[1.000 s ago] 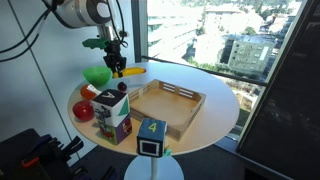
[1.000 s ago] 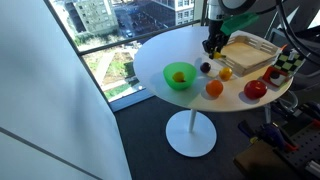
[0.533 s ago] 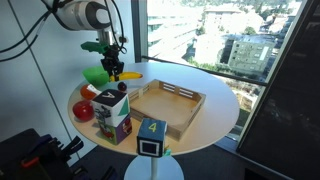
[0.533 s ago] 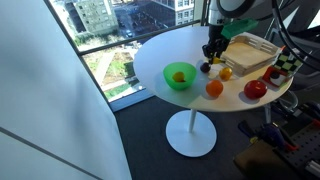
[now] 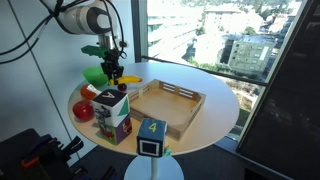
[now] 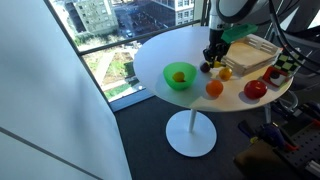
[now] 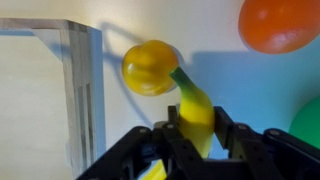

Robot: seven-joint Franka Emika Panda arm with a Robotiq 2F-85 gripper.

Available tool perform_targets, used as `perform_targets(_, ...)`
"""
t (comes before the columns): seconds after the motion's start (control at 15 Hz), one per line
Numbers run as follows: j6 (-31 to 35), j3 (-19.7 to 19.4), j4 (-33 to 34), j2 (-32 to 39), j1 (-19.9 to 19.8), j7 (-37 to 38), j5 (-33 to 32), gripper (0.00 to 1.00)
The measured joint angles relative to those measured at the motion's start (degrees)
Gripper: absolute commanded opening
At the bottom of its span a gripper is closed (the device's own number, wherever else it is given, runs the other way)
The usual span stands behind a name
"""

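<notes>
In the wrist view my gripper (image 7: 196,138) is shut on a yellow banana (image 7: 194,108), whose green stem points ahead to a round yellow fruit (image 7: 150,67) lying on the white table. The black fingers (image 7: 228,128) press the banana's two sides. An orange (image 7: 278,22) lies farther ahead to the right. In both exterior views the gripper (image 5: 113,68) (image 6: 212,56) hangs low over the table, between the green bowl (image 5: 97,74) (image 6: 180,76) and the wooden tray (image 5: 166,104) (image 6: 250,52). The yellow fruit (image 6: 226,72) and the orange (image 6: 214,88) lie close by.
A red apple (image 5: 84,110) (image 6: 256,89) and coloured cube blocks (image 5: 112,113) stand near the table's edge, with a numbered cube (image 5: 151,135) beside the tray. The green bowl holds a small yellow thing. A window lies beyond the round table (image 6: 170,55).
The gripper has sunk a little toward the table with the banana still in it, drifting slightly toward the green bowl.
</notes>
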Motion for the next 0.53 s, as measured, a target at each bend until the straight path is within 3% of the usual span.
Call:
perform_targets(0.07,0.00,0.00,-0.05,0.03,0.00,0.00,0.00,0.54)
perform_targets(0.13,0.00,0.00,-0.11,0.05,0.00,0.00,0.00,0.56)
perform_targets(0.2,0.00,-0.01,-0.17,0.06,0.00,0.00,0.00,0.70)
perform_targets(0.4,0.00,-0.03,-0.26,0.07,0.00,0.00,0.00,0.94)
perform_targets(0.53,0.00,-0.08,-0.30,0.07,-0.01,0.00,0.00,1.00)
